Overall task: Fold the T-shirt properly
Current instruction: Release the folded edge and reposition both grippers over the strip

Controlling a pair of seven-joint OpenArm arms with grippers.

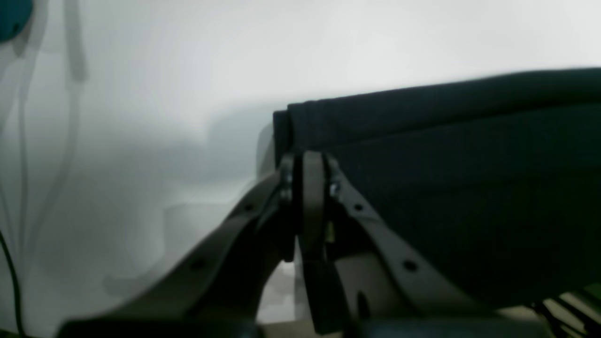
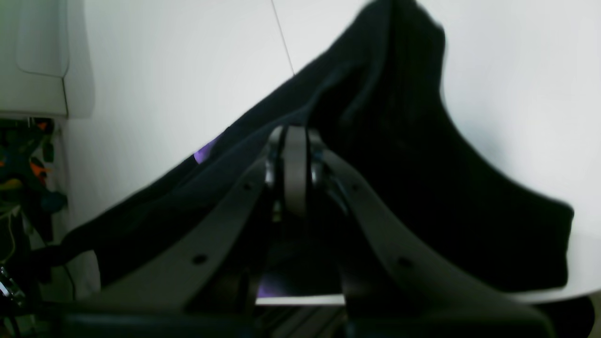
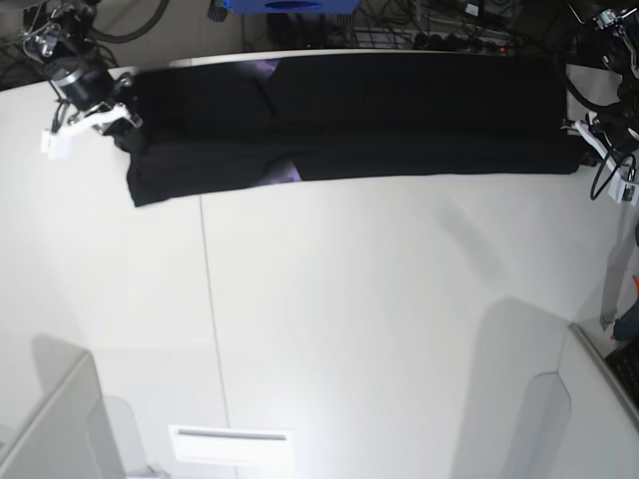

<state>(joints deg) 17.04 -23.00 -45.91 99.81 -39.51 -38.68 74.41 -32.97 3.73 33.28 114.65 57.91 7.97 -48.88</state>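
Two tools pinch the T-shirt (image 3: 349, 120), a long black band along the tabletop's (image 3: 379, 329) far edge: right tool (image 2: 296, 155) at its left end, left tool (image 1: 307, 180) seemingly at its right end. Bare surface spreads nearer.

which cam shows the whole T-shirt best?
Base view: the T-shirt lies as one long black band across the table's far edge. Left wrist shows only a folded end, right wrist a bunched end with purple peeking out.
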